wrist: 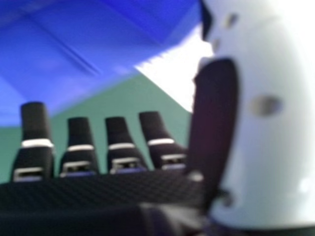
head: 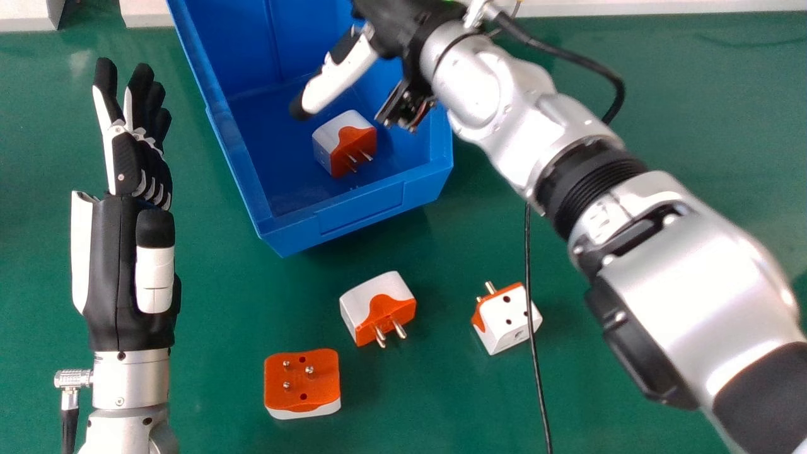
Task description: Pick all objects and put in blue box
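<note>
In the head view my right hand is over the blue box, its thumb stretched out; in the right hand view the fingers of that hand are straight and hold nothing. Below the thumb, a white and orange plug adapter lies inside the box. Three more lie on the green table: one just in front of the box, one nearer with its pins up, and one to the right, partly crossed by a thin cable. My left hand is open over the table's left side.
The blue box wall fills much of the right hand view's upper part. A thin black cable hangs down across the right part of the green table. My silver right forearm spans the head view's right side.
</note>
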Available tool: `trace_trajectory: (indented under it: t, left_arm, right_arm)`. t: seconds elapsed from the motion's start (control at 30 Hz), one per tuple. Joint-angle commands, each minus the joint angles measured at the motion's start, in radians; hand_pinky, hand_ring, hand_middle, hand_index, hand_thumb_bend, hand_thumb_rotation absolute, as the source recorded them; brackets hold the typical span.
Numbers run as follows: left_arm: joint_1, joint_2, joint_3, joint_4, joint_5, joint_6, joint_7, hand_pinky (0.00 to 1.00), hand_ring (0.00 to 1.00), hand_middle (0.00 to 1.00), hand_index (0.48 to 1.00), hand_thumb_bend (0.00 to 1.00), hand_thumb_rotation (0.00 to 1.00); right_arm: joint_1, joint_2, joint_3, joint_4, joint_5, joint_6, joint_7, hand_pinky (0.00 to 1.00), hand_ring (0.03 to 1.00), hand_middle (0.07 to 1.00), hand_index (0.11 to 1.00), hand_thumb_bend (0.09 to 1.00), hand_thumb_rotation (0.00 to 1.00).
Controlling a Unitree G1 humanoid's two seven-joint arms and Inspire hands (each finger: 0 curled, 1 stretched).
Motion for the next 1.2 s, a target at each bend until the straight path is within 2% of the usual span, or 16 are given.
trace_trajectory:
  t: [0.0,0.1,0.17,0.23,0.3,0.4,0.57,0.7,0.83,1.0,1.17]
  left_arm:
    - [0.013,-0.002,-0.007,-0.023,-0.005,-0.031,-0.003,1.00,1.00,1.00,1.000,0.94,1.00]
    - [0.025,-0.005,-0.012,-0.033,-0.009,-0.032,-0.003,1.00,1.00,1.00,1.000,0.95,1.00]
    - [0.031,-0.006,-0.016,-0.042,-0.015,-0.027,-0.005,1.00,1.00,1.00,1.000,0.95,1.00]
    - [0.035,-0.007,-0.021,-0.049,-0.022,-0.023,-0.008,1.00,1.00,1.00,1.000,0.95,1.00]
    - [0.037,-0.008,-0.025,-0.049,-0.026,-0.020,-0.009,1.00,1.00,1.00,1.000,0.96,1.00]
    - [0.039,-0.012,-0.030,-0.052,-0.025,-0.013,-0.007,1.00,1.00,1.00,1.000,0.96,1.00]
    - [0.052,-0.013,-0.034,-0.072,-0.023,-0.006,-0.004,1.00,1.00,1.00,1.000,0.97,1.00]
    - [0.065,-0.007,-0.030,-0.094,-0.022,0.000,-0.001,1.00,1.00,1.00,1.000,0.97,1.00]
    - [0.066,-0.009,-0.024,-0.095,-0.013,-0.002,0.007,1.00,1.00,1.00,1.000,0.97,1.00]
    - [0.080,-0.016,-0.023,-0.108,0.003,-0.003,0.018,1.00,1.00,1.00,1.000,0.97,1.00]
    - [0.093,-0.019,-0.029,-0.129,0.015,0.003,0.029,1.00,1.00,1.00,1.000,0.96,1.00]
  right_arm:
    - [0.016,-0.073,-0.043,-0.112,0.055,-0.129,-0.012,0.68,0.802,0.831,0.829,1.000,0.19]
    - [0.120,-0.155,-0.097,-0.267,0.120,-0.265,0.001,0.66,0.779,0.819,0.820,1.000,0.19]
    - [0.232,-0.213,-0.147,-0.427,0.188,-0.331,0.038,0.60,0.732,0.790,0.800,0.993,0.24]
    - [0.352,-0.264,-0.193,-0.586,0.252,-0.371,0.072,0.57,0.718,0.782,0.793,0.989,0.25]
    - [0.468,-0.305,-0.227,-0.717,0.300,-0.386,0.101,0.55,0.710,0.781,0.788,0.984,0.28]
    - [0.620,-0.358,-0.267,-0.881,0.347,-0.362,0.147,0.53,0.709,0.784,0.791,0.977,0.29]
    - [0.828,-0.418,-0.329,-1.080,0.388,-0.334,0.185,0.52,0.705,0.782,0.791,0.963,0.28]
    - [0.992,-0.439,-0.374,-1.180,0.400,-0.338,0.193,0.52,0.706,0.779,0.788,0.961,0.28]
    - [1.121,-0.431,-0.396,-1.204,0.411,-0.378,0.193,0.53,0.723,0.788,0.792,0.958,0.27]
    - [1.245,-0.408,-0.383,-1.187,0.378,-0.421,0.179,0.55,0.742,0.805,0.798,0.950,0.26]
    - [1.344,-0.392,-0.344,-1.211,0.318,-0.368,0.192,0.58,0.784,0.829,0.812,0.937,0.25]
